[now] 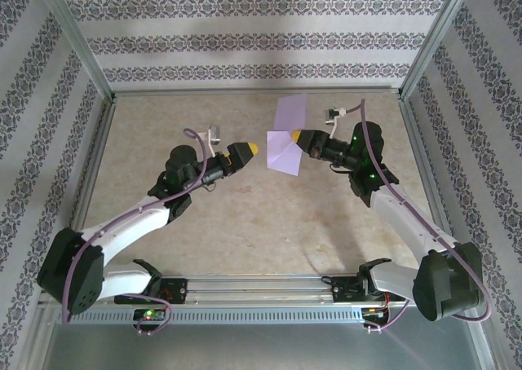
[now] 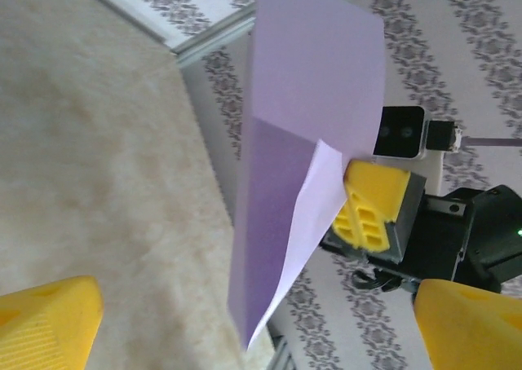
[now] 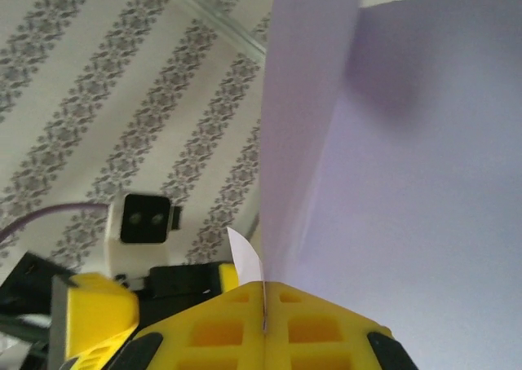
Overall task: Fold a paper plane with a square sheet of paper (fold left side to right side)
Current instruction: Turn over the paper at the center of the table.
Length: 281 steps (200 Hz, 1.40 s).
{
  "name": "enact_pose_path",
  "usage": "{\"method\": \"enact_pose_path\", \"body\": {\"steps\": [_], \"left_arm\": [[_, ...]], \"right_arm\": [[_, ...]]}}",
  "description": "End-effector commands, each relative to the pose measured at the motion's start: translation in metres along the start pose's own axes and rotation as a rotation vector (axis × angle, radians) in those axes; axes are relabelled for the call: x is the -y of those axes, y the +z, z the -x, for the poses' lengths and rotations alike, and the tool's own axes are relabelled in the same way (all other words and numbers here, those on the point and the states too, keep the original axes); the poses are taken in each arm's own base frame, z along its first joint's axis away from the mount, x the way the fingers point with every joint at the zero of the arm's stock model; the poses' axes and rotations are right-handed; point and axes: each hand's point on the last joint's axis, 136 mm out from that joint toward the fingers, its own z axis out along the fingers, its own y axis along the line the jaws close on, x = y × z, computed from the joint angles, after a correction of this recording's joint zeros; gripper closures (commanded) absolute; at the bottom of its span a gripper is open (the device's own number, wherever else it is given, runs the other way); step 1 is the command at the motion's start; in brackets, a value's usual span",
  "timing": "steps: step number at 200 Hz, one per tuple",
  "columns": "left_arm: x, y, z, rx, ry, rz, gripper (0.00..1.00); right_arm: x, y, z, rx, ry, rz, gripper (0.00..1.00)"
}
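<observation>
The right hand [image 1: 298, 138], fingers pressed together, is pinching the right edge of the square sheet of paper [image 1: 284, 153] and holding it, partly folded, in the air above the far middle of the worktop [image 1: 245, 215]. From above, the sheet's long axis is running far to near. The left hand [image 1: 249, 149], fingers spread and gripping nothing, is hovering just left of the sheet, pointing at it without touching. The worktop is mottled beige, and striped floral wallpaper [image 1: 245, 40] is lining 3 walls.
</observation>
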Motion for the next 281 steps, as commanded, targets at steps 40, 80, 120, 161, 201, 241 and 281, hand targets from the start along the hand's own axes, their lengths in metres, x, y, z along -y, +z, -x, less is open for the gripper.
{"method": "enact_pose_path", "body": {"steps": [40, 80, 120, 161, 201, 241, 281], "left_arm": [[0.043, 0.027, -0.005, -0.056, -0.028, -0.245, 0.14], [0.039, 0.033, -0.012, -0.095, -0.032, -0.240, 0.32], [0.041, 0.029, -0.012, -0.088, -0.032, -0.252, 0.58], [0.039, 0.029, -0.012, -0.087, -0.025, -0.236, 0.72], [0.039, 0.029, -0.012, -0.088, -0.025, -0.231, 0.81], [0.034, 0.027, -0.014, -0.091, -0.013, -0.197, 0.93], [0.018, 0.019, -0.019, -0.126, 0.052, -0.042, 0.97]], "right_arm": [[-0.040, 0.013, -0.006, -0.030, -0.014, 0.111, 1.00], [-0.029, 0.016, -0.009, -0.028, 0.004, 0.080, 0.99], [-0.014, 0.019, -0.015, -0.037, 0.031, 0.048, 0.99], [-0.007, 0.017, -0.017, -0.034, 0.038, 0.031, 0.95], [-0.002, 0.012, -0.016, -0.023, 0.046, 0.019, 0.86], [0.003, 0.003, -0.014, -0.008, 0.040, -0.002, 0.73], [0.028, -0.018, -0.018, -0.006, 0.011, -0.136, 0.63]]}}
